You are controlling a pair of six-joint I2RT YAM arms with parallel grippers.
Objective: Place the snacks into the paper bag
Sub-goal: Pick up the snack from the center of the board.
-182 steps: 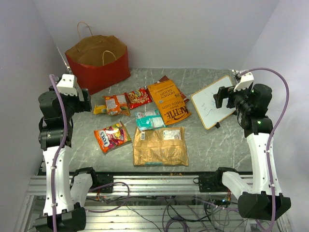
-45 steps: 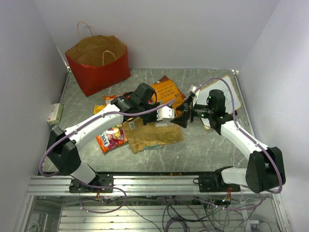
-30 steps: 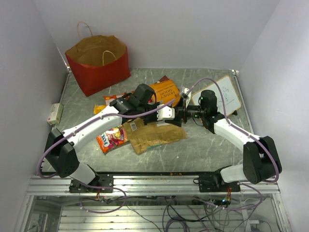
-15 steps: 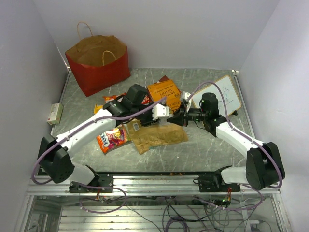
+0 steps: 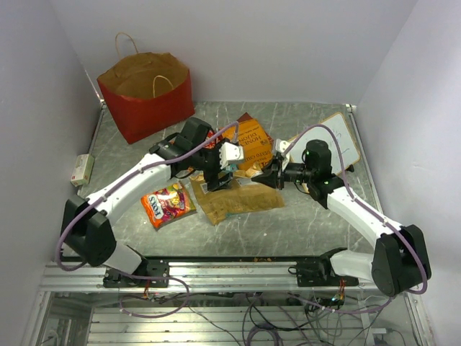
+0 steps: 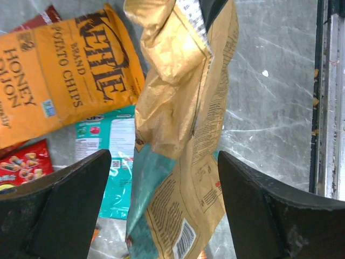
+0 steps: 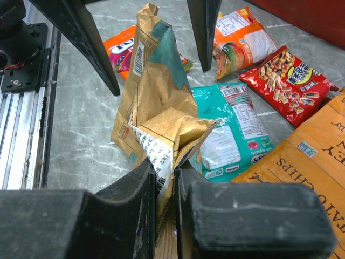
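Right fingers (image 7: pixel 124 216): closed, pinching a crumpled edge at the right end of the brown packet (image 7: pixel 156 102). That end is lifted clear of the desk (image 5: pixel 310 223), and the packet stands creased and tented. Its left end hangs down towards the desk. Whether it touches there cannot be told.

Left fingers (image 6: pixel 59 210): spread wide, one on each side of the brown packet's left part. They point down over it, and no contact with the packet is visible.

Paper bag (image 5: pixel 148 94): upright with its mouth open and handles up. It stands well apart from the brown packet, beyond it and to the left.

Other snacks, placed against the brown packet:
- Chips bag (image 5: pixel 252 143): lies flat just beyond it on the far side.
- Teal packet (image 7: pixel 232 135): lies flat just beside it on the far side, partly hidden behind the raised end.
- Red packet (image 7: pixel 288 81): lies flat beyond the teal packet, a little further from the brown packet.
- Orange-yellow packet (image 7: pixel 237 35): lies beyond it and to the left, on the side towards the paper bag.
- Multicolour packet (image 5: pixel 167 204): lies flat near its left end. Whether the two touch cannot be told.

White board (image 5: pixel 330 140): lies beyond the brown packet and to the right, partly covered by the right arm.

All six packets are on or over the desk, outside the paper bag.
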